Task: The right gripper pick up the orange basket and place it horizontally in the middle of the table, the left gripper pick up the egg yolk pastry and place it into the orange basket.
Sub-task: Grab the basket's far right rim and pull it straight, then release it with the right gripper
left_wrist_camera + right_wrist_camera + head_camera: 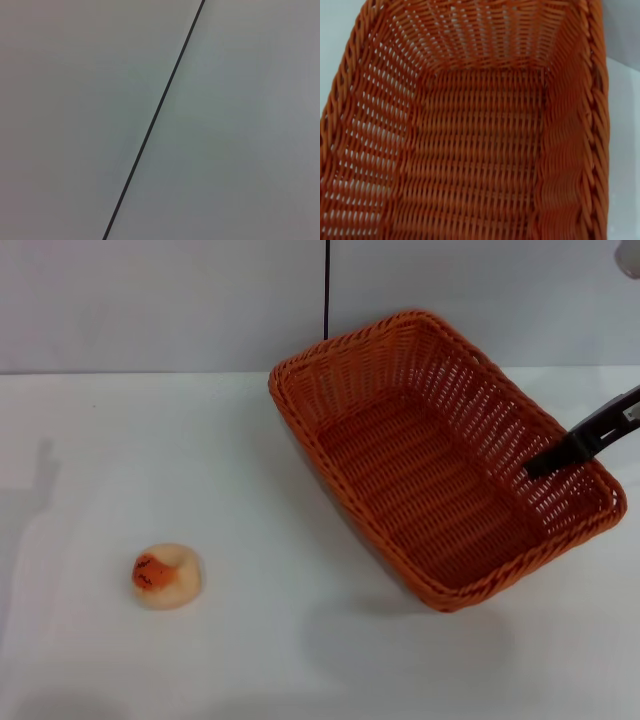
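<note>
While the right gripper (pixel 535 466), whose dark fingers are still open, begins to close at its right end wall, orange basket (pixel 440 465) not yet gripped and still on the table (pixel 250 440), probably for carrying toward the middle. Egg yolk pastry (pixel 166 576) well apart at left, untouched. Basket floor close-up only from right wrist; left wrist view just grey wall and seam (pixel 155 115); left gripper unseen.

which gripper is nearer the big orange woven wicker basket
Right. The right gripper reaches over the big orange woven wicker basket's right-hand wall, dark finger tip inside it. The left gripper is out of view.
</note>
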Controlling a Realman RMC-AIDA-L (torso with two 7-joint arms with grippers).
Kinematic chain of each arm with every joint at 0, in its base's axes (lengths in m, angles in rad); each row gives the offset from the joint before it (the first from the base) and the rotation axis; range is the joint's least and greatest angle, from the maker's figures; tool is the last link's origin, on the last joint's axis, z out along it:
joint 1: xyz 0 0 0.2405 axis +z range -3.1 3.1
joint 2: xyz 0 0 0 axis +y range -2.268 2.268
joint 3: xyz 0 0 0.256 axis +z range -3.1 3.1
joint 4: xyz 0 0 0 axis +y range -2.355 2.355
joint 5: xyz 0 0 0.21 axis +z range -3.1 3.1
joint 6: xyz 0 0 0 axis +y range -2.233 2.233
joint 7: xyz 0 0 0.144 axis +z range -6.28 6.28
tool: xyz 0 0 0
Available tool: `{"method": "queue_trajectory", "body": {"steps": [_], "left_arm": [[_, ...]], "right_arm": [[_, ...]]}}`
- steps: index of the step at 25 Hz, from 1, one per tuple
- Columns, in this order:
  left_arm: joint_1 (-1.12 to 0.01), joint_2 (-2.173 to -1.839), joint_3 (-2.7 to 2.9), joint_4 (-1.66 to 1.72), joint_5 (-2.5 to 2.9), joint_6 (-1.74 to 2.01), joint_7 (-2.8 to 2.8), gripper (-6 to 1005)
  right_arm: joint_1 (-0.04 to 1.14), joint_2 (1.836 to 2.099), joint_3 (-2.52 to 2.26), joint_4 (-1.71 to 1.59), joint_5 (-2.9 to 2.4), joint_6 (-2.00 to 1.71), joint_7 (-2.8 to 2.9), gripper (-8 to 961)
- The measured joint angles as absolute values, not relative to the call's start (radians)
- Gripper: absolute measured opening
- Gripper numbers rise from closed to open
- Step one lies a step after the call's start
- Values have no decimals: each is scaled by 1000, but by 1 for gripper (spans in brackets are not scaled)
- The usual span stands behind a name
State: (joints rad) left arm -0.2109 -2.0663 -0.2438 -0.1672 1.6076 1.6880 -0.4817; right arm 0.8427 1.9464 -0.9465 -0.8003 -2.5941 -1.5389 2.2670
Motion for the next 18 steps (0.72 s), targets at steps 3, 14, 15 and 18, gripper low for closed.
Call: {"method": "queue_trajectory", "body": {"steps": [3,14,15,18], "left_arm": [[-212,-2066,-244,-167,1608,1687,-483,703],[-213,-2066,-244,-168,1608,1687,-486,700],[-213,-2066,-244,-168,1608,1687,-486,700],[-213,-2066,-244,-169,1608,1687,-486,700]], "right_arm": [[843,1947,-951,-800,-2599,-1539,2267,494],[840,1947,-951,-807,-2599,-1538,2267,195],[840,1947,-951,-810,-2599,-1538,2267,195],[830,1948,-941,-837,-2592,-1542,2266,194]]}}
